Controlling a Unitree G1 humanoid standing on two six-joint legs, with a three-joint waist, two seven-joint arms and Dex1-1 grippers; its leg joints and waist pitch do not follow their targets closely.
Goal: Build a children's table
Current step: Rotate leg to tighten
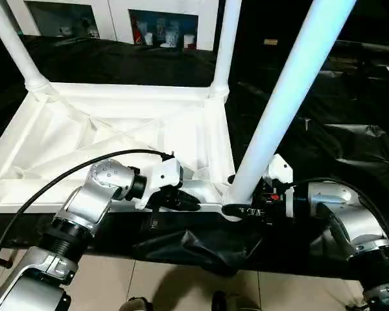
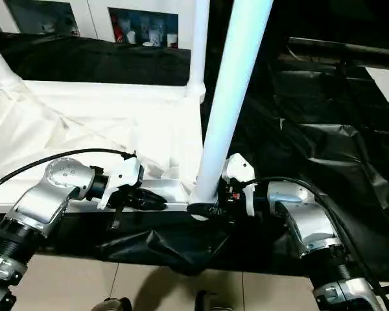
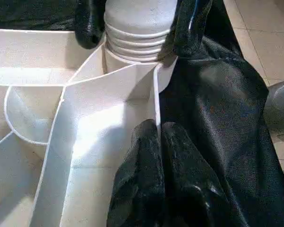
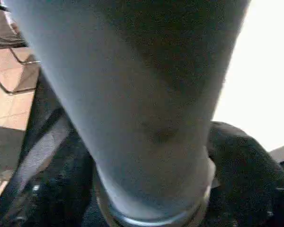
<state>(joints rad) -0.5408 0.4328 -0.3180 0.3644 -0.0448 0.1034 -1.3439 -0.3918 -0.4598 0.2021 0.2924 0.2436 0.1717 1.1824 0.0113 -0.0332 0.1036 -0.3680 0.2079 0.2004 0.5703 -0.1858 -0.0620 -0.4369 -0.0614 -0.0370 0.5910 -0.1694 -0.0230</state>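
Your shut left gripper (image 1: 193,202) pins the top's (image 1: 117,139) near rim at lower centre, steadying it while your right gripper (image 1: 241,208), fingers spread around the leg (image 1: 279,110), seats its base in the corner socket.

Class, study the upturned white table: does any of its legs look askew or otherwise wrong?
Yes. The near-corner leg leans clearly to the right, while the far-corner leg stands almost upright. The right gripper sits around the leaning leg's base at the tabletop corner, so it probably is not fully seated yet.
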